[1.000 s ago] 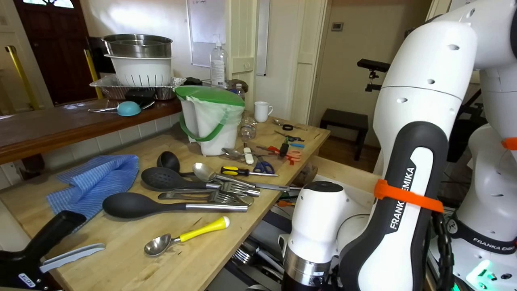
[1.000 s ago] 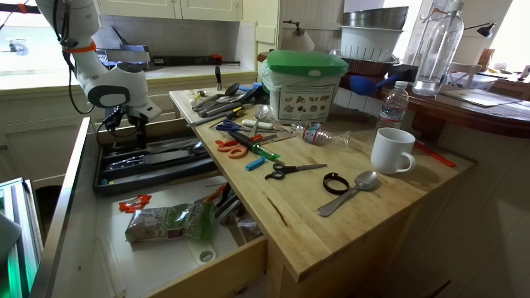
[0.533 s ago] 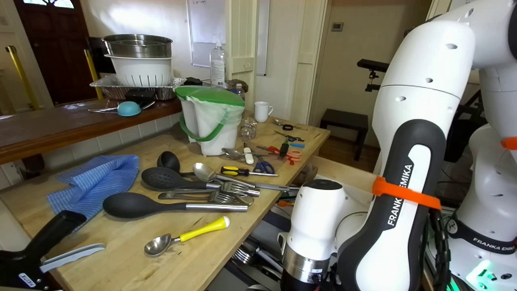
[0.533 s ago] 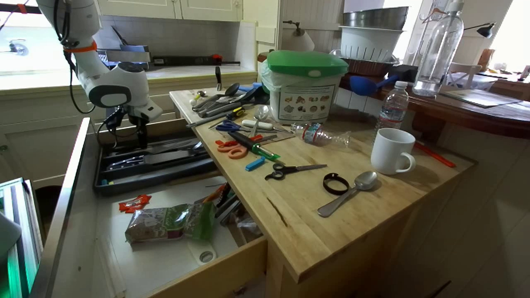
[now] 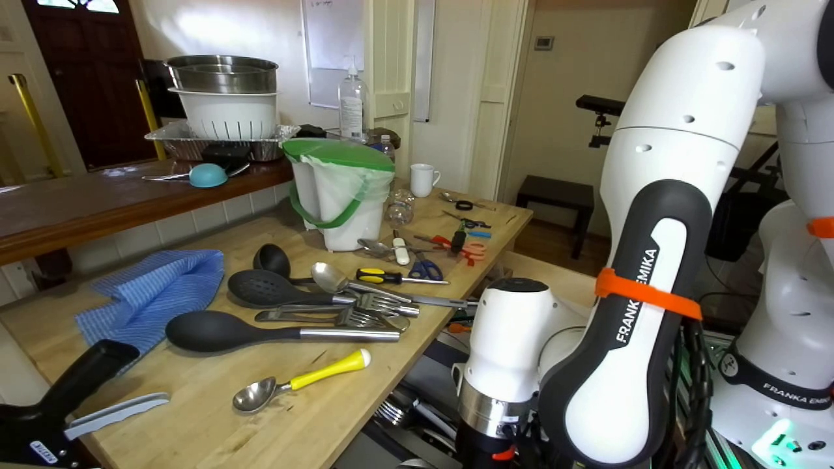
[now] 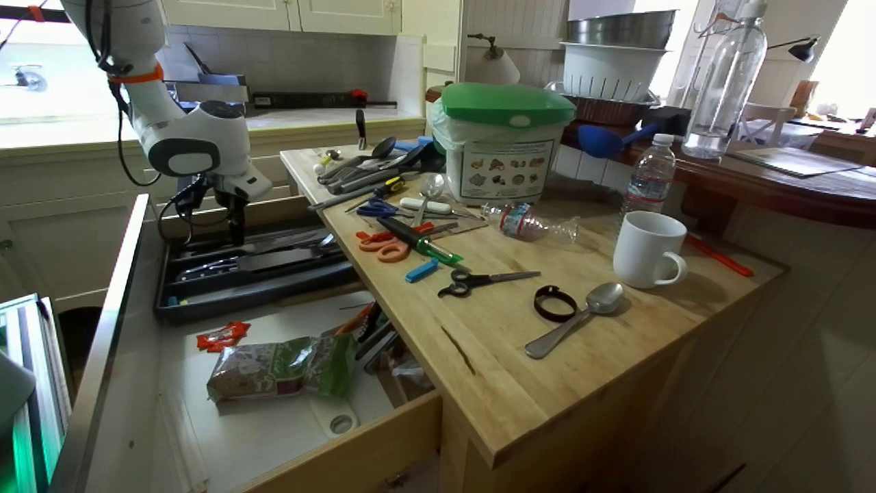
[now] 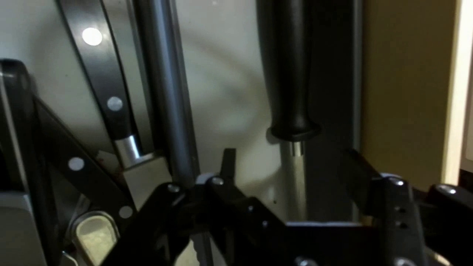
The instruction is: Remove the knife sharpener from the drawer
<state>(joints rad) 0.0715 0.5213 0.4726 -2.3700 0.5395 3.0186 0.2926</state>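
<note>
Down in the drawer (image 7: pixel 404 92): in the wrist view the sharpener (image 7: pixel 290 111) lies in the tray (image 7: pixel 332 92), close along a dark side wall, black handle toward the top of the view and metal rod toward the bottom.
Tool (image 7: pixel 292 159): its two fingers (image 7: pixel 228 162) stand well parted, with the ungripped rod seen between them; whether either finger touches anything, I cannot tell.
Divider (image 7: pixel 168 85): a dark bar left of the sharpener, pale floor showing between the two.
Riveted handles (image 7: pixel 101 70): two black ones lie slanted, left of the divider.
Arm (image 5: pixel 671 163): in an exterior view it reaches down past the edge of the bench (image 5: pixel 313 417) into the drawer; the tool's tips are out of sight.
Bench top: a ladle (image 5: pixel 272 260), black spoons (image 5: pixel 212 330) and a yellow-handled scoop (image 5: pixel 306 379) lie near a blue cloth (image 5: pixel 163 280), with a green-lidded bucket (image 5: pixel 345 195) farther off.
Bag (image 6: pixel 274 373): in an exterior view it lies on the drawer floor, a red wrapper (image 6: pixel 224 337) just beside it and the tray farther back; the tool points down over the tray, where the sharpener is hard to make out.
Scissors (image 6: pixel 486 279): a black pair lies on the bench, well apart from a white mug (image 6: pixel 643 248).
</note>
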